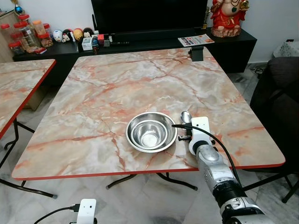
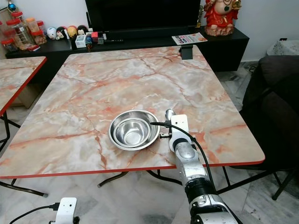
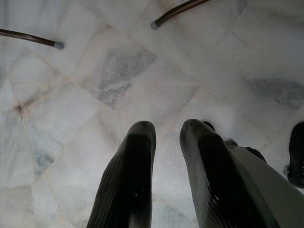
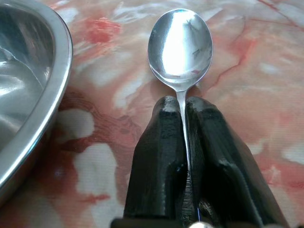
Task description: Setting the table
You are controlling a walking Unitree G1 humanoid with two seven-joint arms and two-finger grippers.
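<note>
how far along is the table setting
Done: two nested steel bowls sit on the marble table near its front edge. In hand: the right gripper is shut on a spoon, holding it low over the table just to the right of the bowls. Left: the spoon is not yet released, and the left gripper hangs idle and open over the floor.
</note>
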